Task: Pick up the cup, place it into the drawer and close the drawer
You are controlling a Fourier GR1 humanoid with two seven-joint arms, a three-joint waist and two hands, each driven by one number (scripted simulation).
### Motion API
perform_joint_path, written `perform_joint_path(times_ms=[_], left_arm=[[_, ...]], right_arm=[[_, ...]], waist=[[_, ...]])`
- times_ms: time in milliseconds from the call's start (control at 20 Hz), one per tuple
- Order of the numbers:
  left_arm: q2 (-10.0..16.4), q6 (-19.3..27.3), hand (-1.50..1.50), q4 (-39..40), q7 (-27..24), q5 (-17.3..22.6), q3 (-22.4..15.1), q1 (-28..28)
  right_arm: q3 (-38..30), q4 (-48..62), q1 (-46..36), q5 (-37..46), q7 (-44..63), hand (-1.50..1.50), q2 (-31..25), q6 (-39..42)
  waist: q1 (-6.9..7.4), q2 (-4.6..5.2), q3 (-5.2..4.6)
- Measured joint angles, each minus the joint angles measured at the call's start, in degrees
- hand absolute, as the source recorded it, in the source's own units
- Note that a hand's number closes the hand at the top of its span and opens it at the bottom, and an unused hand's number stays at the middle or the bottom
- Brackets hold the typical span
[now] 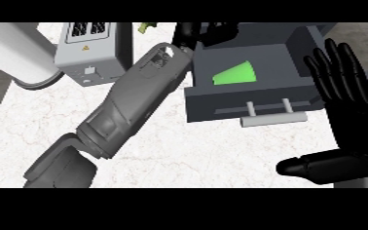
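Green cup (pixel 236 73) lies on side inside open drawer (pixel 215 103), so placing looks done; left hand (pixel 188 32) past drawer's back corner, clench or release: cannot tell; right hand (pixel 348 126) relaxed, flat, resting at right edge beside drawer, near handle (pixel 273 120) for closing push

Grey panelled left forearm (pixel 133 105), dark seam between segments; glossy black right hand (pixel 351 126) with ribbed fingers (pixel 336 70)

The counter (pixel 215 146) is lit brightly and evenly, and its pale marbled top is shown almost white. Soft shading is seen along the left forearm (pixel 137 102), lighter near the wrist and darker toward the elbow. The drawer (pixel 244 102) is kept dark grey inside, and the green cup (pixel 236 73) is set off vividly against it. The black right hand (pixel 338 78) is shown nearly as a silhouette.
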Motion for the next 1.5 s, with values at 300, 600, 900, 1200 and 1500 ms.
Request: perform_joint_path(times_ms=[300, 600, 900, 1200, 1500], left_arm=[[0.0, 2.9, -1.50, 1.8, 1.7, 0.6, -5.9, -0.9], [0.0, 3.4, -1.50, 0.3, 0.7, 4.2, -7.2, -0.7], [0.0, 2.4, -1.50, -3.6, -3.5, 9.5, -6.2, 0.0], [0.2, -1.2, -1.50, -6.4, -5.9, 11.9, -2.2, 1.4], [3.8, -1.2, -1.50, -13.3, -4.8, 12.7, 0.6, 5.9]], right_arm=[[0.5, 0.4, -0.8, -0.8, 0.0, -1.50, 0.1, 0.6], [0.3, 0.1, -0.9, -2.1, -0.3, -1.50, 0.5, 1.0], [0.1, 0.1, -1.3, -4.8, 0.9, -1.50, 1.0, 1.2], [-2.7, -1.4, 0.7, -9.0, 1.9, 1.50, -1.4, 3.7], [-3.1, -4.3, 3.6, -8.1, 2.4, 1.50, -6.2, 8.7]], waist=[[-1.32, 0.30, 0.02], [-1.20, 0.25, -0.01], [-0.16, -0.06, -0.04], [3.00, -0.86, -0.07], [5.22, -1.55, -0.11]])
